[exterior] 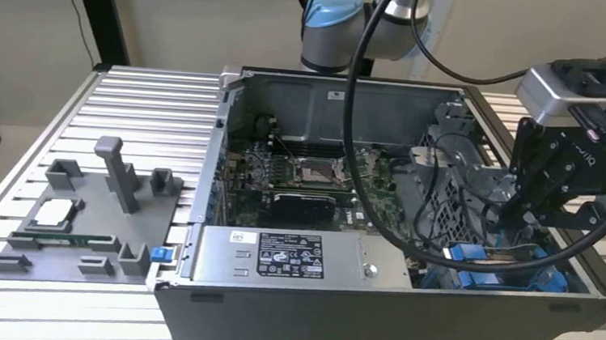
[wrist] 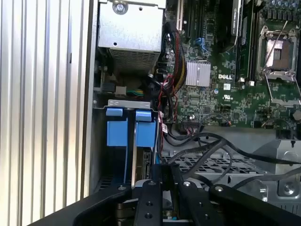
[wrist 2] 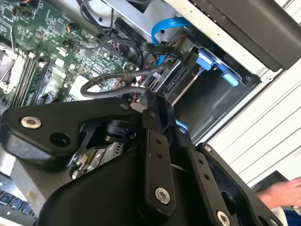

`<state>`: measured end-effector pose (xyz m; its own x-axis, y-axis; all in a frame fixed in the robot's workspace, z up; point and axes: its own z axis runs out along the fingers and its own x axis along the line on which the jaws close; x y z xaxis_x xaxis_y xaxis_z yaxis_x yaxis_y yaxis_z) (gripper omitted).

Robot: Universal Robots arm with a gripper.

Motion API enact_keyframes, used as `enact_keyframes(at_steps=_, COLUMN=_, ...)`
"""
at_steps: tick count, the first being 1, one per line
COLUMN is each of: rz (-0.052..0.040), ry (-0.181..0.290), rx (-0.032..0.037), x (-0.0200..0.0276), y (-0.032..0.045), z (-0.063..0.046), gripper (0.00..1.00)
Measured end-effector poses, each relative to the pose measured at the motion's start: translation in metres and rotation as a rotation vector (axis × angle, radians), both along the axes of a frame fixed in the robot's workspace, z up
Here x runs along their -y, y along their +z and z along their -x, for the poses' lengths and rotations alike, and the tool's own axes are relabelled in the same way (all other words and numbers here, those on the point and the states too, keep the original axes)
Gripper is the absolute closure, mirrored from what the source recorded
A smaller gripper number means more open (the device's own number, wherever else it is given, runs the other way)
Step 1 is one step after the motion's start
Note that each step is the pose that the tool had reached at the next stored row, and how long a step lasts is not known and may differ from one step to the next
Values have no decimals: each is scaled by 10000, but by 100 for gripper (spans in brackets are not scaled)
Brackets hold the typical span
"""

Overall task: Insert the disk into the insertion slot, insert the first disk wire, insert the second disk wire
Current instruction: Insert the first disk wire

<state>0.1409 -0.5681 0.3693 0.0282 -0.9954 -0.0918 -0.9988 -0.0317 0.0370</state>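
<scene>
The gripper (exterior: 513, 225) hangs low in the front corner of the case (exterior: 378, 318), on the exterior view's right. It is closed, but I cannot tell if it holds anything. In the second wrist view its tip (wrist 2: 151, 101) is right among some black wires (wrist 2: 113, 87). A blue wire (wrist 2: 169, 23) curls a bit further off.

Just beside the gripper is the disk (wrist: 145, 134). Its blue frame stands in the slot (wrist: 128, 102), next to another blue frame (wrist: 116, 134). They sit side by side, touching or almost touching. In the first wrist view the gripper (wrist: 164, 170) is right at the disk's end.

Past the slot is the grey power box (exterior: 274, 257), along the front of the case. The green board (wrist: 225, 89) lies flat on the case floor.

The case stands on a silver table (exterior: 145, 117) with long grooves. A grey tray (exterior: 71, 233) lies on the table, well apart from the gripper, on the exterior view's left.

A person's hand (wrist 2: 282, 190) shows at the edge of the second wrist view, outside the case.
</scene>
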Motion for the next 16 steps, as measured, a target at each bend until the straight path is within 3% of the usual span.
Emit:
enact_keyframes(at_steps=7, rz=137, ry=-1, rx=0, x=0, y=-68, z=-60, gripper=100)
enact_keyframes(at_steps=16, rz=178, ry=0, rx=0, x=3, y=-140, z=-172, gripper=100)
